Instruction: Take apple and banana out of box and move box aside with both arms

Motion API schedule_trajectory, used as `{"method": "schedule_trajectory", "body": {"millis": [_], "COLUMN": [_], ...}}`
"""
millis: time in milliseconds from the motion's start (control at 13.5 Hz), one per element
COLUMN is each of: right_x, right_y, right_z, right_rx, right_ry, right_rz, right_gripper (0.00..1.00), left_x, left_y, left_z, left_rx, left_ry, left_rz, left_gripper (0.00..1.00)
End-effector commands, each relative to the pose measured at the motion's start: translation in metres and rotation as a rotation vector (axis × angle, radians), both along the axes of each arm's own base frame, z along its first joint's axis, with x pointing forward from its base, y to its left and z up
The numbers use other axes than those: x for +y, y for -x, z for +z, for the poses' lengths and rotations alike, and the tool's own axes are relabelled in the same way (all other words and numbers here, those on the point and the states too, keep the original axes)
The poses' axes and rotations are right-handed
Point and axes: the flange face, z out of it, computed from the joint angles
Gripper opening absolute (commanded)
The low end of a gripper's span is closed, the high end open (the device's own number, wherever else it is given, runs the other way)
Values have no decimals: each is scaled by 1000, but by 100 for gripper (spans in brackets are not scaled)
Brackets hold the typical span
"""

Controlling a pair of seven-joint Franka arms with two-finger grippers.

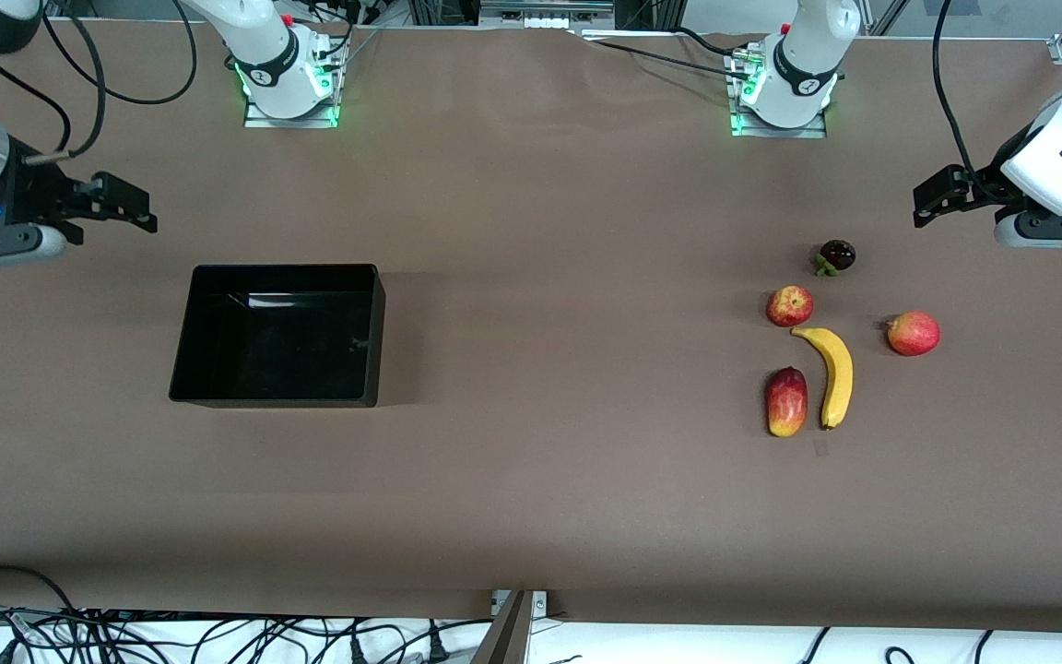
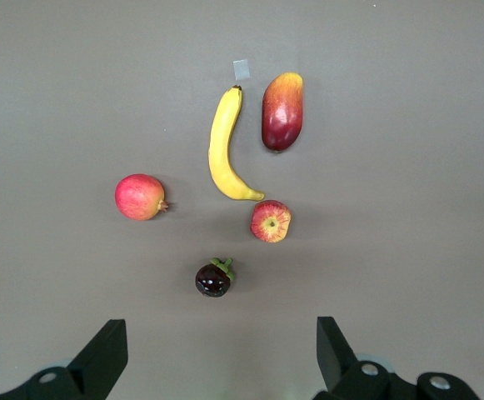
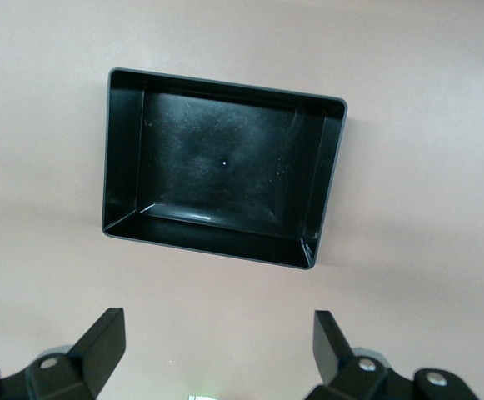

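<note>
The shallow glossy black plastic box (image 1: 277,334) sits empty toward the table's right-arm end; small red apple (image 1: 789,305) and curved yellow banana (image 1: 831,373) lie out near the left-arm end; left gripper (image 2: 221,354) and right gripper (image 3: 217,350) hover wide open, holding nothing, so the task looks done.

White jointed arms (image 1: 808,55), grey joint bands — green-lit bases, black cables, black two-finger claws (image 1: 932,198)

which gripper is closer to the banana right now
Left. The left gripper hangs open at its own end of the table, where the banana lies. The right gripper, also open, is at the other end by the box.
</note>
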Motion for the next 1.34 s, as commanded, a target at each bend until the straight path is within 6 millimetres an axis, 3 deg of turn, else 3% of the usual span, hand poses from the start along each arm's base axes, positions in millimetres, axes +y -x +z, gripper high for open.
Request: {"method": "schedule_trajectory", "body": {"millis": [0, 74, 743, 891, 1262], "right_x": [9, 16, 15, 17, 19], "right_y": [-5, -5, -9, -11, -10], "right_z": [12, 11, 13, 30, 32], "right_rx": [-17, -15, -36, -68, -67], "right_ry": [39, 62, 64, 57, 61], "right_rz": [5, -12, -20, -24, -21], "right_gripper": [100, 100, 100, 100, 100], "left_x": [-5, -4, -9, -9, -8], "left_y": [1, 1, 2, 2, 2], "left_z": [8, 7, 8, 8, 7], "left_rx": [1, 4, 2, 2, 2], "left_ry": [22, 22, 21, 21, 20], "left_rz": [3, 5, -4, -4, -4], "left_gripper": [100, 100, 100, 100, 100]}}
